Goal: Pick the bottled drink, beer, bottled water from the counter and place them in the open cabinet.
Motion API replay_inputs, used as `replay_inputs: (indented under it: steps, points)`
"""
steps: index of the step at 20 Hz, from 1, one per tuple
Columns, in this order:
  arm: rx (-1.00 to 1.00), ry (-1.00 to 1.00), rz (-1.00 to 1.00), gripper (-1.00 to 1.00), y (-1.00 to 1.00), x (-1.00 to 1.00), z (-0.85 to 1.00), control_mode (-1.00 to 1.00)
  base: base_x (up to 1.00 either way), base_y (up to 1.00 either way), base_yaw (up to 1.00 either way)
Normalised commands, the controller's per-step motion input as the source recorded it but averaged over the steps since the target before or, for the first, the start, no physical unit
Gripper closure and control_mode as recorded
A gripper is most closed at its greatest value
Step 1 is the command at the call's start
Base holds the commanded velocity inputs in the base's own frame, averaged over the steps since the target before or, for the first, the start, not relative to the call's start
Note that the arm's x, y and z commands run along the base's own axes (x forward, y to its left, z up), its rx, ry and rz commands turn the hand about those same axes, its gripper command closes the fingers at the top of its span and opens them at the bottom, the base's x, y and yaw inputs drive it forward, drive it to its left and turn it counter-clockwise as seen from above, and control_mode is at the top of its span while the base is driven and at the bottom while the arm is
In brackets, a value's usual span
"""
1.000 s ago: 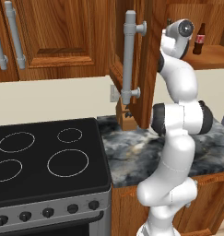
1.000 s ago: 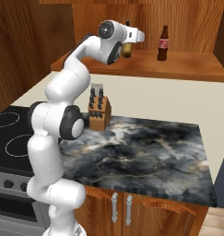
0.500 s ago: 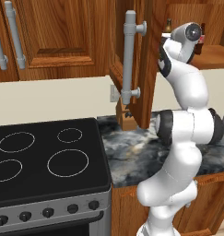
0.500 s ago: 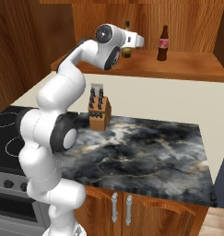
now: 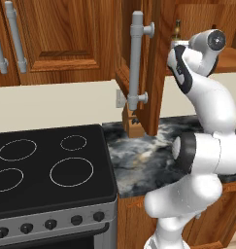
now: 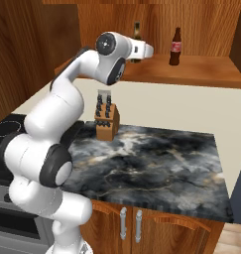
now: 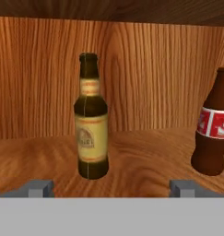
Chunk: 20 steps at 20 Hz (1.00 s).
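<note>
Slim amber-brown glass beer bottle (image 7: 91, 117) upright on reddish-brown wooden open cabinet (image 7: 145, 152) shelf; short dark red-brown bottled drink (image 7: 215, 124) upright to its right, apart; tool (image 7: 112, 188) fingers spread, gripping nothing, just before the beer.

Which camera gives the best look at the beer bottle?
The hand view: the beer stands upright and whole, label facing the camera. The right base view shows just its neck behind the arm; the left base view shows its top.
</note>
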Motion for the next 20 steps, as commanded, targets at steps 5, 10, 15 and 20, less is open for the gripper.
replay_inputs:
  steps: [5, 10, 15, 20]
  points:
    - [0.0, 0.02, 0.02, -1.0, 0.0, -0.76, 0.0, -1.0, 0.0, 0.0, 0.0]
    - [0.0, 0.0, 0.0, -1.0, 0.22, -0.88, 0.0, -1.0, 0.0, 0.0, 0.0]
    - [0.0, 0.0, 0.0, -1.0, 0.37, -0.84, 0.0, -1.0, 0.0, 0.0, 0.0]
    - [0.0, 0.0, 0.0, -1.0, 0.33, -0.73, 0.0, -1.0, 0.0, 0.0, 0.0]
